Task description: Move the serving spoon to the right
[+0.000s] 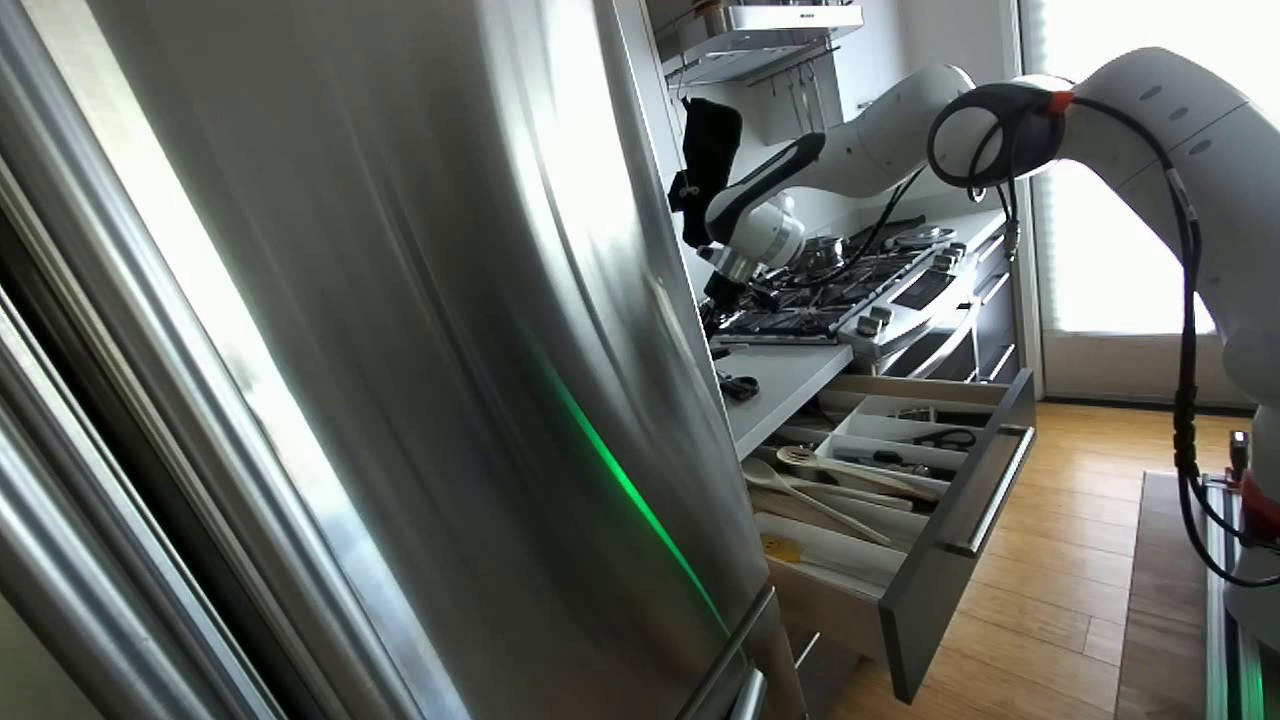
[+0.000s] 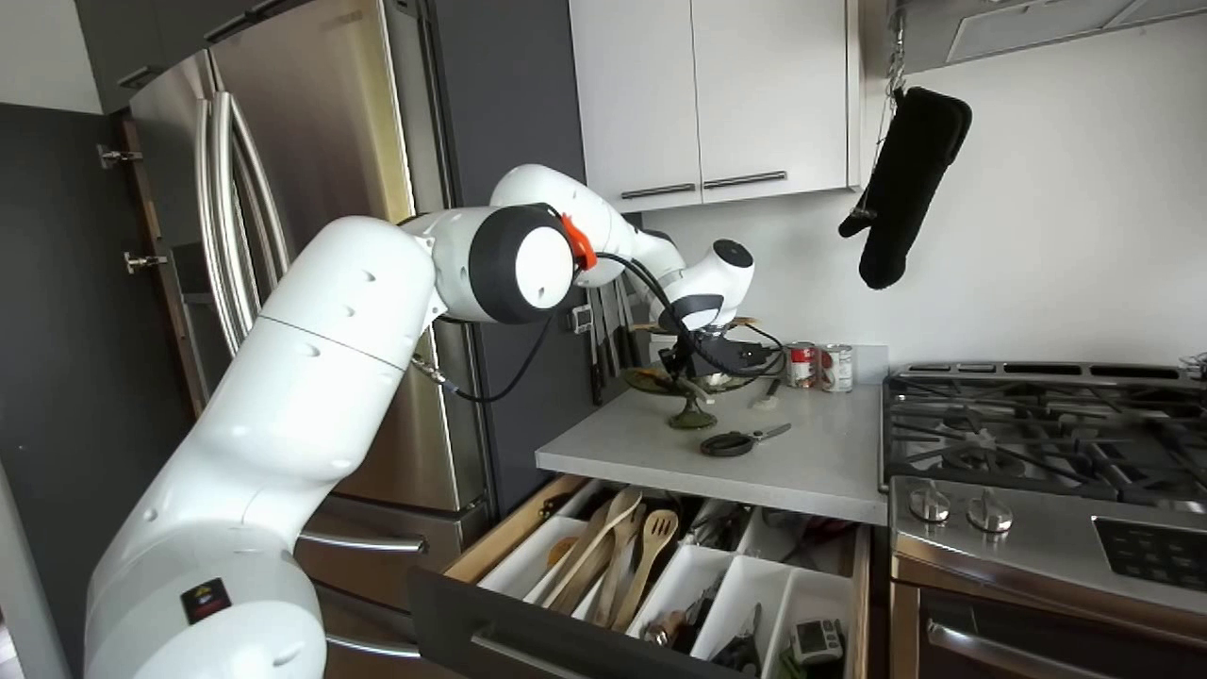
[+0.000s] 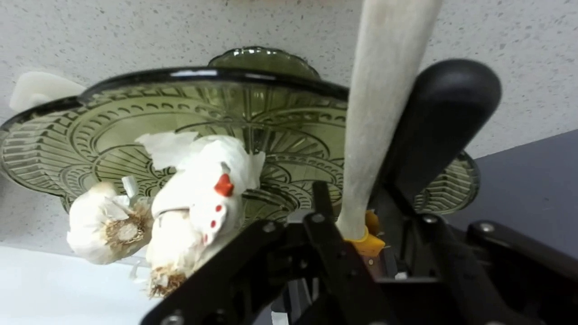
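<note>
A pale wooden handle (image 3: 384, 90), which may be the serving spoon's, runs from the top edge of the wrist view down between the fingers of my gripper (image 3: 360, 197). Its lower end meets a yellow-orange piece (image 3: 365, 243); no spoon bowl can be made out. The fingertips stand apart, with a gap beside the handle, so my gripper looks open. A black rounded handle (image 3: 451, 104) lies beside the wooden one, by the right finger. My gripper also shows in an exterior view (image 2: 681, 370), low at the green glass cake stand (image 2: 692, 415), which is large in the wrist view (image 3: 113, 122).
Garlic (image 3: 110, 223) and a white, red-spotted figure (image 3: 214, 196) are on the stand. Scissors (image 2: 731, 443) and cans (image 2: 801, 366) are on the counter (image 2: 820, 453). An open drawer (image 2: 556, 627) holds utensils below. The fridge (image 1: 350, 300) and stove (image 2: 981, 453) flank the counter.
</note>
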Robot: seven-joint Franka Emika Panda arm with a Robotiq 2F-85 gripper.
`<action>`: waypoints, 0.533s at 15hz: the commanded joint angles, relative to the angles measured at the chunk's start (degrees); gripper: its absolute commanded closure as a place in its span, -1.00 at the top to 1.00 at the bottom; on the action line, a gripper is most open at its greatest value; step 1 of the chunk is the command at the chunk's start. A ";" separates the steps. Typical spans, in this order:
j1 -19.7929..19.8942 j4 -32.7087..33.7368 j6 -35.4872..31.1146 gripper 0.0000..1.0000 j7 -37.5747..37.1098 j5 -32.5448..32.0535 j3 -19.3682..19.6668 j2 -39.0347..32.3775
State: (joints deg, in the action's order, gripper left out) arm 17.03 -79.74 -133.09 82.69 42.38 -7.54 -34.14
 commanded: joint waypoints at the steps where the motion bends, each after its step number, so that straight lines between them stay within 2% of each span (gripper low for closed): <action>1: 0.21 -1.30 -1.38 -0.22 2.55 1.42 -0.30 -0.13; 2: 0.18 -1.37 -1.56 -0.23 2.65 1.35 -0.27 -0.16; 5: 0.08 -1.48 -1.46 -0.63 2.53 1.09 -0.11 -0.18; 6: 0.04 -1.54 -1.31 -0.88 2.40 0.93 -0.03 -0.19; 7: 0.02 -1.65 -1.01 -0.98 2.20 0.75 0.05 -0.20; 8: -0.03 -1.66 -0.96 -0.97 2.01 0.61 0.15 -0.17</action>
State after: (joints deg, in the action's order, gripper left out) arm 17.04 -80.04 -133.48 83.32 42.40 -7.53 -34.25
